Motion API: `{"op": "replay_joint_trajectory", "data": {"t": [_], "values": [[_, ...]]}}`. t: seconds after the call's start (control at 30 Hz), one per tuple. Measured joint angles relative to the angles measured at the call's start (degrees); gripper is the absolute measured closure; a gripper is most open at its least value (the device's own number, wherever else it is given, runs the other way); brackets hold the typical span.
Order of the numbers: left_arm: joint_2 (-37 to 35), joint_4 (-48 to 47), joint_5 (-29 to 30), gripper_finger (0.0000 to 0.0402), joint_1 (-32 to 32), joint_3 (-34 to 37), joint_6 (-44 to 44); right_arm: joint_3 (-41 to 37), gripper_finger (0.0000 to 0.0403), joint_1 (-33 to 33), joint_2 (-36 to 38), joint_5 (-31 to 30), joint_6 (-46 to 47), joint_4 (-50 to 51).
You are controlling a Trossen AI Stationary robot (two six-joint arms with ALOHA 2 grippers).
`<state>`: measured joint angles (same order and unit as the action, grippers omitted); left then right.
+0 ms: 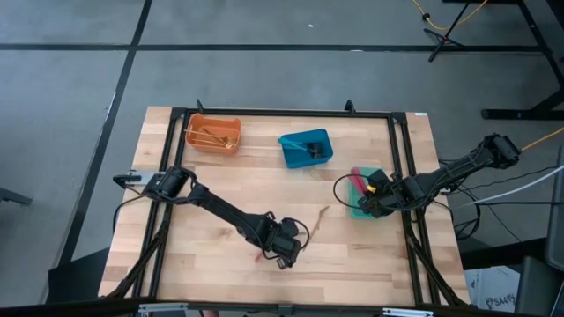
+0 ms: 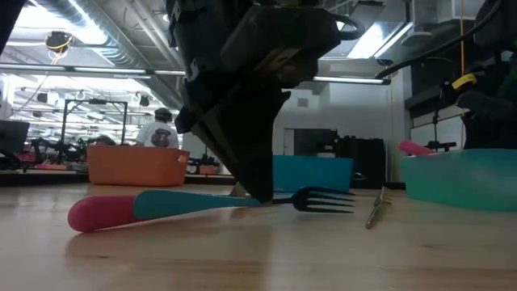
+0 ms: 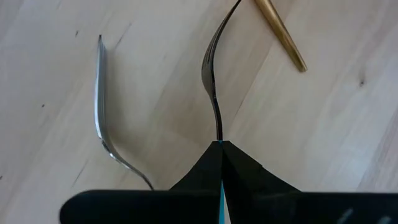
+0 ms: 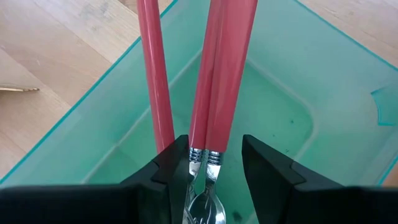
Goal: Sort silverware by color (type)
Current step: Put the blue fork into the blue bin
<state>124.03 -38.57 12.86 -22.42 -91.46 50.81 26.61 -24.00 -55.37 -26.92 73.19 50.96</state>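
Low view, left gripper (image 2: 262, 190): it is closed on a fork (image 2: 212, 204) down at the wooden table (image 2: 258, 259).
Fork: its handle is red at the end and teal nearer the prongs, and the dark prongs are sticking out past the gripper.
Left fingers: in the left wrist view they are pressed together (image 3: 249, 180), pinching the thin neck of the fork (image 3: 213, 74).
Beside the left gripper: a silver utensil (image 3: 102, 112) is lying just next to it, and a gold utensil (image 3: 280, 31) is lying a bit farther ahead.
Right gripper (image 4: 208, 165): it is sitting over the green bin (image 4: 298, 81), with its fingers apart.
Between the right fingers: two red-handled utensils (image 4: 224, 68) are standing side by side, and I cannot tell if the fingers are touching them. A third red handle (image 4: 152, 74) is leaning just beside them.
Other bins: an orange bin (image 1: 214, 134) and a blue bin (image 1: 306, 147) are sitting well away from both grippers.
Writing: a white box at the lower right of the high view has large letters starting with PSA.
Room behind: a person (image 2: 159, 129) is showing far off.
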Motion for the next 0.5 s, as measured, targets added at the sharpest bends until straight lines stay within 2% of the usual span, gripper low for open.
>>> {"op": "replay_joint_trajectory", "data": {"t": [0.5], "values": [[0.5, 0.4, -0.3, 0.0401, -0.3, 0.4, 0.1, 0.0, 0.0265, 0.0, 0.0, 0.0, 0.0, 0.0]]}}
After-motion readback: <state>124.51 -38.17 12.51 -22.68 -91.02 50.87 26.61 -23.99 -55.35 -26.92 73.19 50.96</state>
